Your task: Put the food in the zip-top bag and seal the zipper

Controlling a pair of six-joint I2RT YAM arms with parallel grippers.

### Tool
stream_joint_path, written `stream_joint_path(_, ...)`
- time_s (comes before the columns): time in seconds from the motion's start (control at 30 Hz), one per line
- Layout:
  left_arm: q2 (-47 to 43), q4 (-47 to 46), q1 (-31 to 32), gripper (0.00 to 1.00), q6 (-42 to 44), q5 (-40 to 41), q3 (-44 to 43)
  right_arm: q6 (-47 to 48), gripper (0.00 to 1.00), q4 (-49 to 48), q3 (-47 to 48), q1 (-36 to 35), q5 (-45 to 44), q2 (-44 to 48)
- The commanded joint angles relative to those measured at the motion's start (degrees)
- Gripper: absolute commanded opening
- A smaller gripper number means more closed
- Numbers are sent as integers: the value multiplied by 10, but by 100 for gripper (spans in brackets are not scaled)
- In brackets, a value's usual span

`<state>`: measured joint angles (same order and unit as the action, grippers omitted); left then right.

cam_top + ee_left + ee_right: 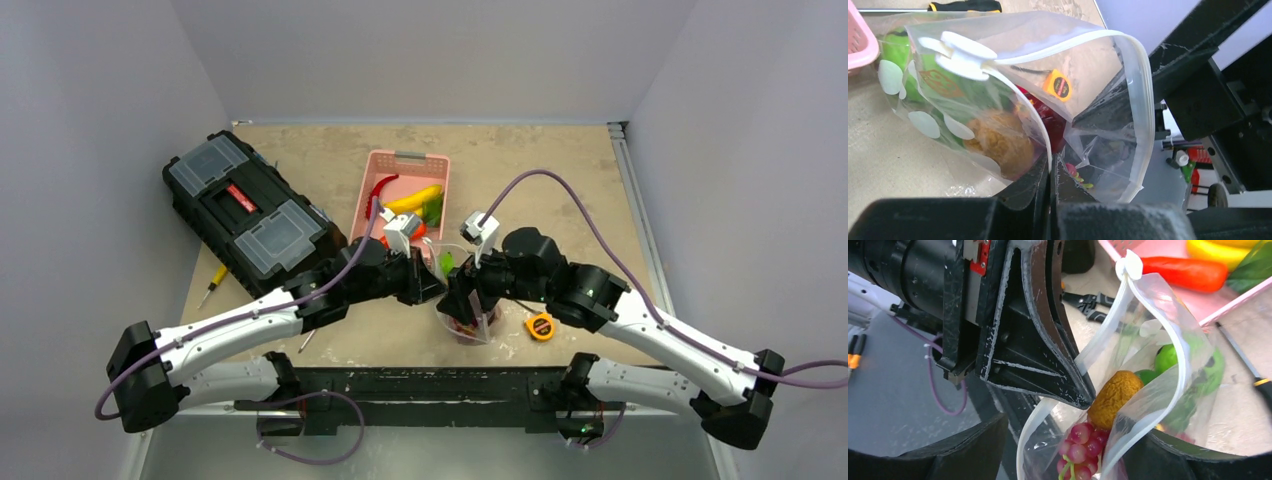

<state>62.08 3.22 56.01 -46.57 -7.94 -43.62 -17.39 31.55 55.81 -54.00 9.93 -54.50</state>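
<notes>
The zip-top bag (468,322) stands open on the table between my two grippers. My left gripper (1052,170) is shut on the bag's near rim; it also shows in the top view (437,287). The whitish zipper (1144,100) runs unsealed around the mouth, with a white slider (960,55) at one end. Inside lie a brown lumpy food (1113,397), pink grapes (1079,447) and green food (1168,357). My right gripper (1073,436) is open over the mouth, one finger on each side of the grapes. Whether it touches them I cannot tell.
A pink basket (372,170) behind the bag holds a banana (415,198), a red pepper (1188,272) and green food. A black toolbox (250,210) lies at the left, a screwdriver (213,280) beside it. An orange tape measure (541,326) lies right of the bag.
</notes>
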Motion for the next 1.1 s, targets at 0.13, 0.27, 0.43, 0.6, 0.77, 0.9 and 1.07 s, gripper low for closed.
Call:
stream_joint_path(0.13, -29, -41, -2, 0, -155, 65, -5, 49, 84, -23, 22, -93, -188, 15)
stream_joint_path(0.27, -24, -7, -1, 0, -215, 76, -17, 43, 87, -13, 29, -168, -317, -3)
stream_joint_path(0.43, -12, 12, -1, 0, -249, 96, -31, 29, 92, 12, 32, -242, -482, -46)
stream_joint_path(0.6, -10, 27, -1, 0, -287, 106, -42, 6, 87, 37, 32, -312, -623, -98)
stream_joint_path(0.77, -14, 64, 0, 0, -313, 126, -54, -40, 75, 84, 43, -352, -705, -148)
stream_joint_path(0.9, -24, 70, 0, 0, -320, 136, -50, -58, 53, 94, 44, -357, -721, -162)
stream_joint_path(1.07, -44, 25, -1, 0, -307, 129, -26, -78, 23, 90, 34, -357, -727, -165)
